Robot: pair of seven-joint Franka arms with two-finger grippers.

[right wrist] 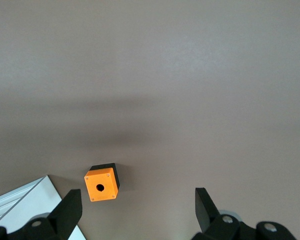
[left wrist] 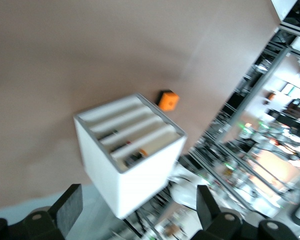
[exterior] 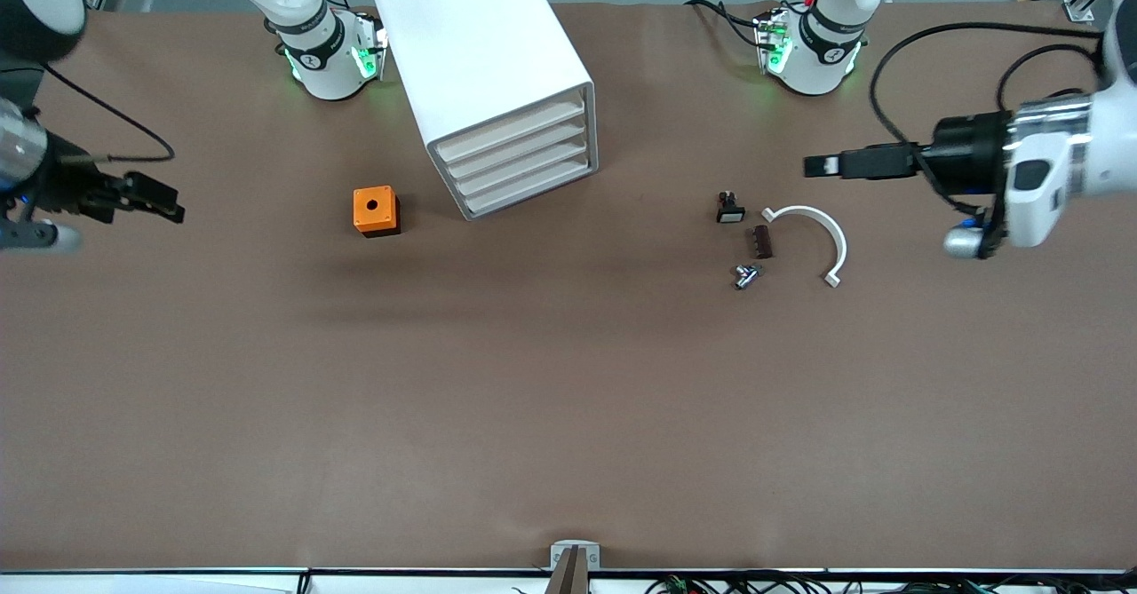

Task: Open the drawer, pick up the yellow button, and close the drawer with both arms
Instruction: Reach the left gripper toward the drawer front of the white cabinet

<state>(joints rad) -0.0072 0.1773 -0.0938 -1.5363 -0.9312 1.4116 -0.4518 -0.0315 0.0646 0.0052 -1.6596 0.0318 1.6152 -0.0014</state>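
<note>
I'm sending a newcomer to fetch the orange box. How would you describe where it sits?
Find the tall white box cabinet with four stacked tray drawers. Beside its drawer fronts, toward the right arm's end of the table, sits the small orange cube on a black base. Its top has one round hole, and a small part in the drawers is orange too.

Left wrist view blurred: small parts inside the drawers (left wrist: 127, 145) too smeared to identify, button not discernible. Cabinet (right wrist: 20, 200) cut off by right wrist frame edge. Small metal part (exterior: 746, 275) too tiny to identify.
</note>
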